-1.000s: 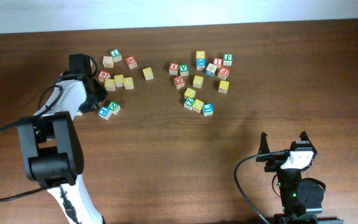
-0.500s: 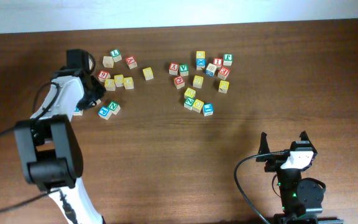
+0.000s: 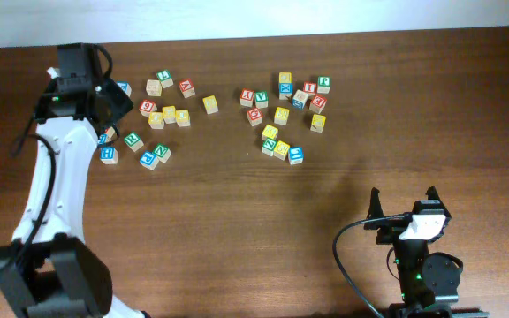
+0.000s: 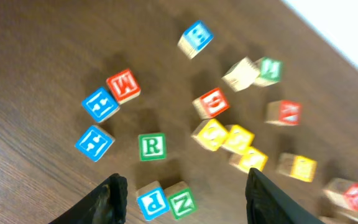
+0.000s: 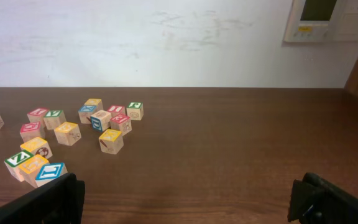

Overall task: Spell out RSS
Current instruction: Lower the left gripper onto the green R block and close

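We find the right gripper (image 3: pixel 403 200) at the near right of the table (image 3: pixel 237 238), its jaws spread wide with nothing between them; it stands well apart from every cube. Farther off, on the left side, the R cube (image 3: pixel 132 140) rests on the wood, white letter on a green face uppermost; a blue H cube (image 3: pixel 107 155) lies near-left of it, and a blue P cube (image 3: pixel 148 160) and a green N cube (image 3: pixel 162 153) lie side by side near-right of it; the R cube touches none of them. The left gripper (image 4: pixel 184 182) hangs above these cubes, fingers parted, pinching nothing. Farther on lie yellow-faced cubes (image 3: pixel 169 115): three close together in a row and one alone to their right, with more in the right-hand cluster; their letters are too small to read, so we cannot tell which two carry an S.
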Motion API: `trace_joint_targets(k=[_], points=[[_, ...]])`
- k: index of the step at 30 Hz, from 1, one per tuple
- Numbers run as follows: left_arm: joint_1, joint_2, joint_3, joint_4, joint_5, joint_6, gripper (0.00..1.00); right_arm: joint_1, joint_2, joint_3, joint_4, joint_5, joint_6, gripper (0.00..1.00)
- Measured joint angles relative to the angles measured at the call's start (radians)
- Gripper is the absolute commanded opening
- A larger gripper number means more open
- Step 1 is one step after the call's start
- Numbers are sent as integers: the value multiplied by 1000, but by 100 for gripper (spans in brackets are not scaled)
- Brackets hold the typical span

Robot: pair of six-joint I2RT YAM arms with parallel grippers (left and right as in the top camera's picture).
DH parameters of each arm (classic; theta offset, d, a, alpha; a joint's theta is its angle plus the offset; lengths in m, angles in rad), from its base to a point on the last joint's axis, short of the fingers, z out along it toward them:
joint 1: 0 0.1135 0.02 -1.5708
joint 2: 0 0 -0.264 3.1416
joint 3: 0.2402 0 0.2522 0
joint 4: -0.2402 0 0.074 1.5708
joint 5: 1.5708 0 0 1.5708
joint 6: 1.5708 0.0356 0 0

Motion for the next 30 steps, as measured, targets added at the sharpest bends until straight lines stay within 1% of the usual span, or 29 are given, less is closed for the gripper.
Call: trace_joint_targets(k=[5, 10, 18, 26, 30], points=[[0, 138, -18, 3, 0, 0, 57, 0, 0, 0, 0, 0, 0, 98], [0, 254, -29, 64, 0, 0, 54, 0, 0, 0, 0, 0, -1, 98], [0, 288, -30, 89, 0, 2, 55, 0, 0, 0, 0, 0, 0, 98], [0, 359, -31, 100, 0, 45, 55, 0, 0, 0, 0, 0, -1, 98], [2, 363, -32, 103, 0, 45, 54, 0, 0, 0, 0, 0, 0, 98]])
